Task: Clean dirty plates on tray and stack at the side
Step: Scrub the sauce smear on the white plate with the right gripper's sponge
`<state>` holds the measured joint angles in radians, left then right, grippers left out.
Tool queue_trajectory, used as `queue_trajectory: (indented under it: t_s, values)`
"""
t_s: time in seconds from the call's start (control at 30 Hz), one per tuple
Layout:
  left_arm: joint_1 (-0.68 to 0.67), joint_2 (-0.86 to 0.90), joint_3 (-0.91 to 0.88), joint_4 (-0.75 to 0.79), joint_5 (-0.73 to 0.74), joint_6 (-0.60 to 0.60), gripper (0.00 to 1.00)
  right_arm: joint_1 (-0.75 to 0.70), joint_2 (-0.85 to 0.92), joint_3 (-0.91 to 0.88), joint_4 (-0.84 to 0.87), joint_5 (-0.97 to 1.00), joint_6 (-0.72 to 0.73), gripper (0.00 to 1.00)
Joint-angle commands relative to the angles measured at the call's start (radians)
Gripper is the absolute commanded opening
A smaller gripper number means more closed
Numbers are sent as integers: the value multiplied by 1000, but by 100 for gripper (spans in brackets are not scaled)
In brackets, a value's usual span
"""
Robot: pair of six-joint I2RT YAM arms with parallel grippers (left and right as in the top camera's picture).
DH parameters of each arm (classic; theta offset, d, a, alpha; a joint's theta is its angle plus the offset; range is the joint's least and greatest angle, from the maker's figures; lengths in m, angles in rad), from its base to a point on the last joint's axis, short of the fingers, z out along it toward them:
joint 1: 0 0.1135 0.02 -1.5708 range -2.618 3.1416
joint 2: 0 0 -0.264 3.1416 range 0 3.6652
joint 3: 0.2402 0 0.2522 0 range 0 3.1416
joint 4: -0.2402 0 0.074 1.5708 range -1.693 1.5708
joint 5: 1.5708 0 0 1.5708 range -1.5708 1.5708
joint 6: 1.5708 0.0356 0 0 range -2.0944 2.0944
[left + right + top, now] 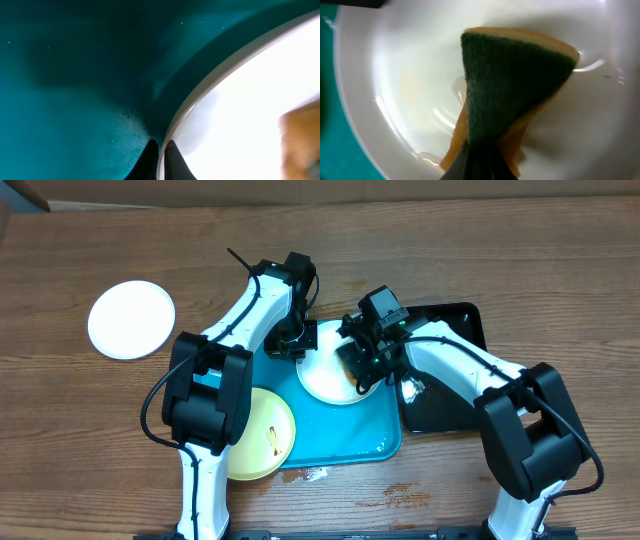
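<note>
The scrubbing step is in hand. The right gripper (479, 162) is clamped narrow on a folded sponge (515, 80), whose green scouring face is turned up, away from the white plate (325, 380) lying on the far half of the turquoise tray (340, 435). The left gripper (161, 150) pinches that plate's rim between nearly closed jaws, steadying it. A pale yellow plate (262, 435) with a small dark smudge overhangs the tray's near-left edge. A second white plate (131, 320) sits alone on the counter (80, 430) well to the left, which reads as the start of the stack. The next move calls for wiping across the plate without dragging it, then carrying it by the rim to that side. Only the overhead view shows all three plates and the black tray (450, 395) at the right. Only the left wrist view shows the rim between the fingers. The right wrist view alone shows wet streaks on the plate, though whether any soil remains there is hard to tell.
</note>
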<state>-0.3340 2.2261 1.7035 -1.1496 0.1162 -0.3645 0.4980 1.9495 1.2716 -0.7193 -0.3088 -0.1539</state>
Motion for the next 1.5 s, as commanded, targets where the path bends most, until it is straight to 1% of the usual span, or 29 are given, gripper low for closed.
queue_trajectory:
  t_s: [0.0, 0.23, 0.33, 0.53, 0.7, 0.93, 1.0, 1.07, 1.13, 1.2, 1.27, 1.33, 1.47]
  values:
    - [0, 22, -9, 8, -45, -17, 4, -1, 8, 39, -2, -113, -29, 4]
    - [0, 22, -9, 9, -45, -17, 4, -63, 8, 211, -127, -123, -29, 4]
    - [0, 22, -9, 9, -45, -17, 4, -85, 8, 244, -148, -122, -26, 4]
    - [0, 22, -9, 9, -45, -17, 4, -103, 14, 199, -145, -89, -27, 4]
    - [0, 22, -9, 9, -45, -17, 4, -103, 45, 148, -98, -89, -26, 4]
    - [0, 22, -9, 9, -45, -17, 4, -100, 98, 141, -106, -90, -26, 4]
    - [0, 22, -9, 9, -45, -16, 4, -99, 109, 141, -106, -98, 0, 4]
    - [0, 22, -9, 5, -45, -17, 4, -99, 113, 142, -116, -148, 31, 4]
    - [0, 22, -9, -3, -45, -16, 5, -99, 109, 149, -147, -258, 30, 4]
    - [0, 22, -9, -17, -40, -16, 9, -100, 103, 164, -172, -353, 28, 4]
    - [0, 22, -9, -36, -27, -16, 13, -102, 98, 180, -185, -394, 24, 4]
    - [0, 22, -8, -58, -6, 0, 15, -102, 94, 187, -184, -381, 24, 4]
    - [0, 22, -9, -72, 1, 5, 15, -102, 95, 183, -184, -273, 42, 4]
